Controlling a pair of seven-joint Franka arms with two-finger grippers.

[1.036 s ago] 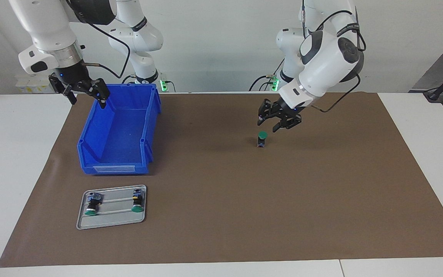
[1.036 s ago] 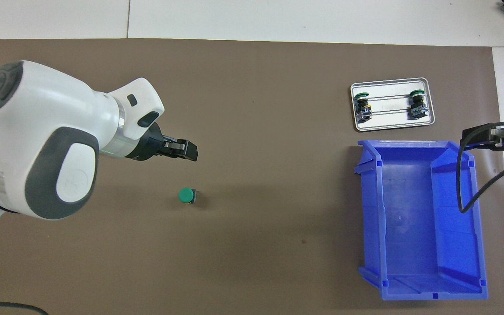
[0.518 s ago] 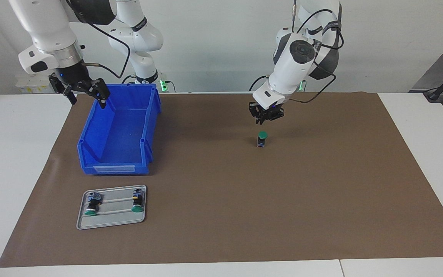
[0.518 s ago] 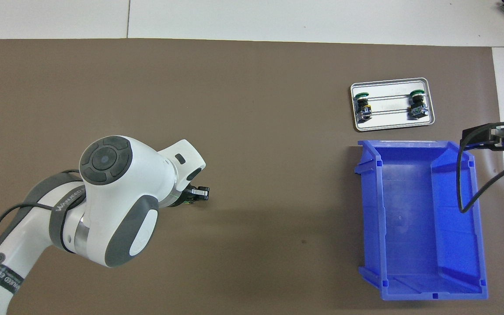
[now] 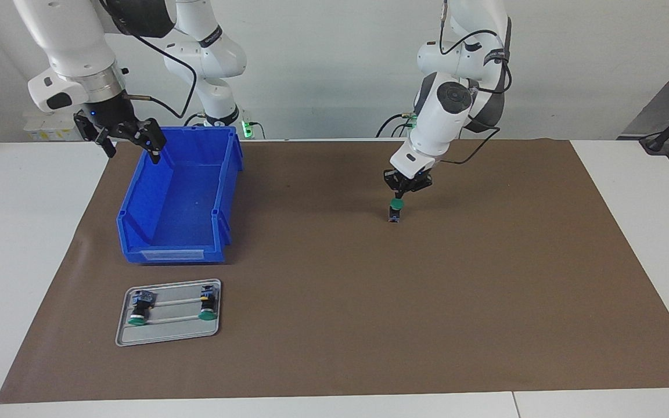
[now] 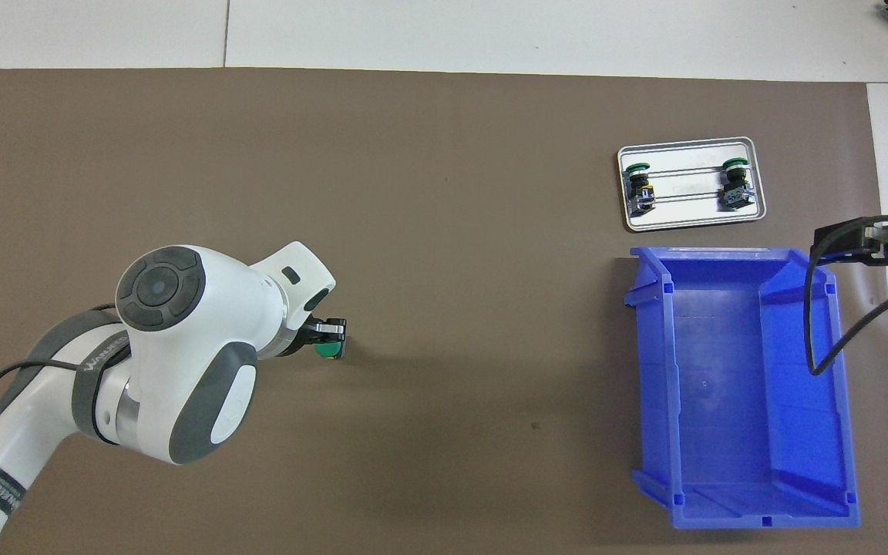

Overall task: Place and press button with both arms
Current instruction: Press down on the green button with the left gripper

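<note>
- I see the small push button with the round flat green cap and black boxy body (image 5: 395,209) standing upright on the brown mat (image 5: 369,325) that covers the middle of the white bench (image 5: 21,232), toward the left arm's end and well apart from everything else.
- My left gripper (image 5: 399,194) points down directly over that button, its tips right at the green cap; from the facing view they appear to touch it, though I cannot be sure of contact.
- Its jaws are fully closed, fingertips together, and they grip nothing.
- In the overhead view the left arm's white wrist covers most of the gripper, with only its black tip and part of the green cap showing beside it (image 6: 328,351).
- My right gripper (image 5: 131,139) hangs in the air over the rim of the open blue plastic bin (image 5: 177,197), at the side farthest from the robots, on the right arm's end; this arm is waiting.
- Its jaws stand wide apart and carry nothing.
- The bin sits on the mat with nothing visible inside.
- Farther from the robots than the bin, just beside it, a flat grey metal tray (image 5: 169,334) holds two more green-capped buttons (image 5: 139,307) lying on their sides, set apart from each other.
</note>
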